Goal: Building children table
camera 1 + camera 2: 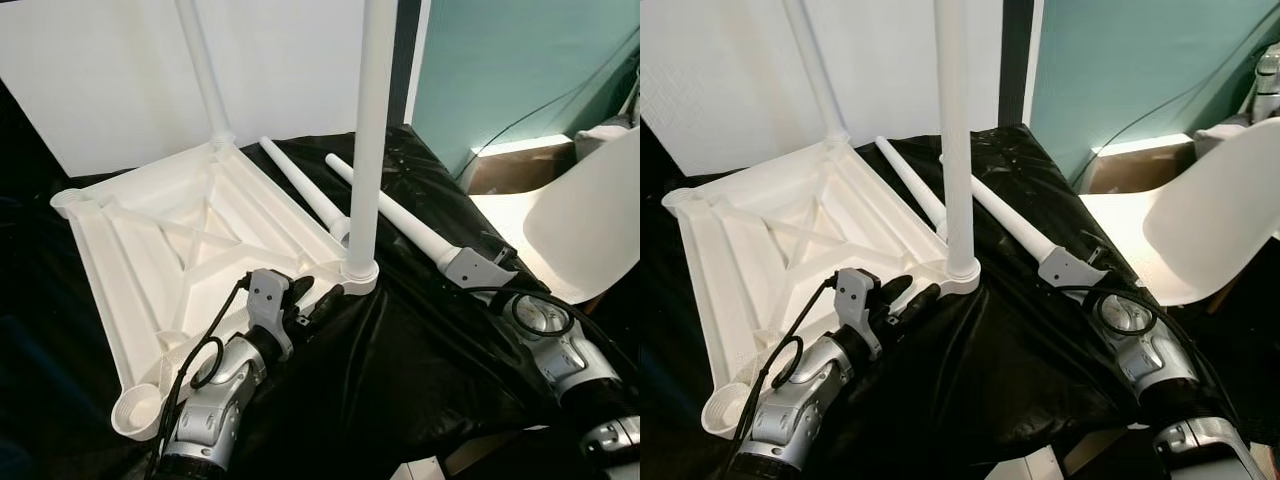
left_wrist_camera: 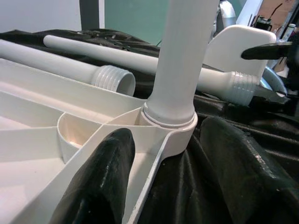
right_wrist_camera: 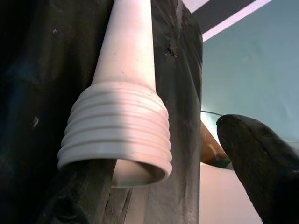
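A white table top [image 1: 170, 250] lies upside down on black cloth. Two white legs stand upright in its corner sockets, one near [image 1: 368, 150] and one far [image 1: 205, 70]. My left gripper [image 1: 318, 293] is open, its fingers [image 2: 100, 182] on either side of the near leg's socket [image 2: 170, 128], just short of it. Two loose legs lie on the cloth, one [image 1: 300, 185] beside the table top and one [image 1: 395, 212] further right. My right gripper [image 3: 173, 186] is open at the threaded end [image 3: 117, 135] of that further leg, one finger inside it.
Two corner sockets are bare, one near left [image 1: 140, 405] and one far left [image 1: 70, 200]. A white chair [image 1: 590, 220] stands close on the right, with a brown box [image 1: 520, 165] and a teal wall behind it. A white board [image 1: 100, 70] stands at the back.
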